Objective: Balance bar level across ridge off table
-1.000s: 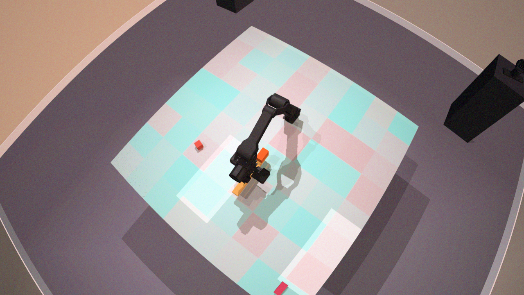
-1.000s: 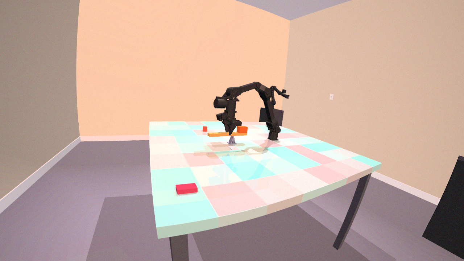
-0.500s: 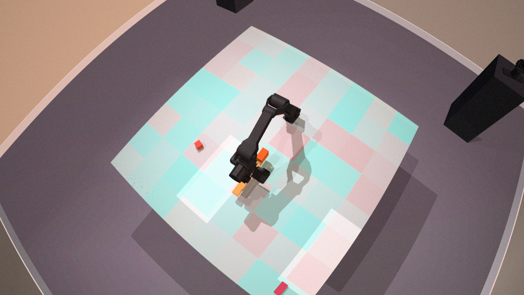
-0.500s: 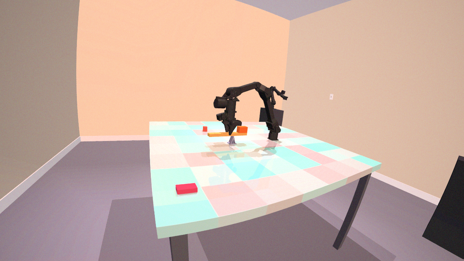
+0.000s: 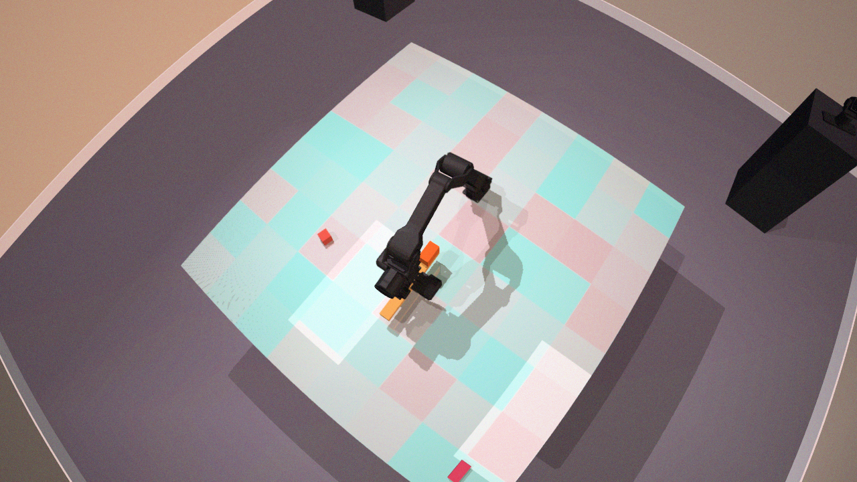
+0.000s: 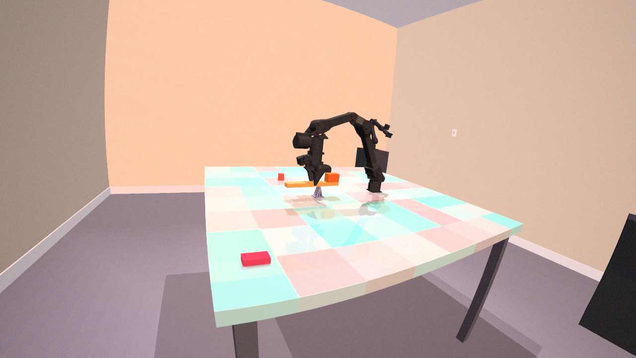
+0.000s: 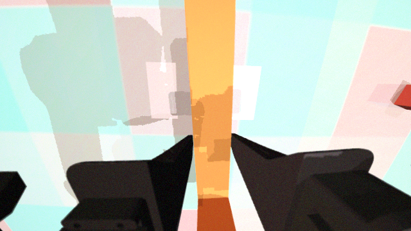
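The long orange bar (image 5: 390, 308) (image 6: 295, 184) (image 7: 212, 48) lies across the grey ridge (image 6: 317, 193) and looks about level, both ends above the table. A darker orange block (image 5: 429, 253) (image 6: 331, 177) (image 7: 216, 215) sits on the bar's end nearer the arm's base. My gripper (image 6: 315, 183) (image 7: 211, 138) is open only slightly wider than the bar, a fingertip close along each side of it, above the ridge. Any gap at the fingertips is too thin to make out. The ridge's top is hidden under the bar, and the arm hides the bar's middle in the top view.
A small red cube (image 5: 325, 237) (image 6: 280, 176) (image 7: 404, 96) stands on the table (image 5: 419, 389) (image 6: 320, 271) to one side of the bar. A crimson flat block (image 5: 459, 470) (image 6: 255, 258) lies near the table's far corner from the arm's base.
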{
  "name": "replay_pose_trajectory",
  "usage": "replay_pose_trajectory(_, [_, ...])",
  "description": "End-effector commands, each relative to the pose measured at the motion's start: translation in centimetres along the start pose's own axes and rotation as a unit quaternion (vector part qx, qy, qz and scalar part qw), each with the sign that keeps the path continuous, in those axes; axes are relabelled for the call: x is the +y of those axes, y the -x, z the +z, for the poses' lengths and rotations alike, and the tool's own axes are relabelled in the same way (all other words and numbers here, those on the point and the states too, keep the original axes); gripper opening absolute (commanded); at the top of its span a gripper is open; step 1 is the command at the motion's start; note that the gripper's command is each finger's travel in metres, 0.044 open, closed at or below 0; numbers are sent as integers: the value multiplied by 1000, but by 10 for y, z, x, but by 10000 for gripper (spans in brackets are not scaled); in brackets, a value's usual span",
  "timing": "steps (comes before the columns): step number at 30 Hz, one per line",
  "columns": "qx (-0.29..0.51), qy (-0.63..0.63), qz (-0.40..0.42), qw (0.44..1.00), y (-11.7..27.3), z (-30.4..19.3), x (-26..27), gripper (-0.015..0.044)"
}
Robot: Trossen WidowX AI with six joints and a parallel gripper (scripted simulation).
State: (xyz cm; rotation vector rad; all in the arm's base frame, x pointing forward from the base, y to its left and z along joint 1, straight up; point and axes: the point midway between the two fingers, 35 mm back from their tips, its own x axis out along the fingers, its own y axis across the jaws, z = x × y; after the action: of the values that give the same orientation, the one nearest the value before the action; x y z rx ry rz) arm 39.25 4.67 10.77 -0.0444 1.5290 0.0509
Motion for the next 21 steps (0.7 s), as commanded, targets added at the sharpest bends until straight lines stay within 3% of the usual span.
replay_pose_trajectory(1, [0, 0, 0, 1000, 0, 0, 0, 185])
replay_pose_trajectory(10, [0, 0, 0, 1000, 0, 0, 0, 185])
replay_pose_trajectory(19, [0, 0, 0, 1000, 0, 0, 0, 421])
replay_pose_trajectory(21, [0, 0, 0, 1000, 0, 0, 0, 440])
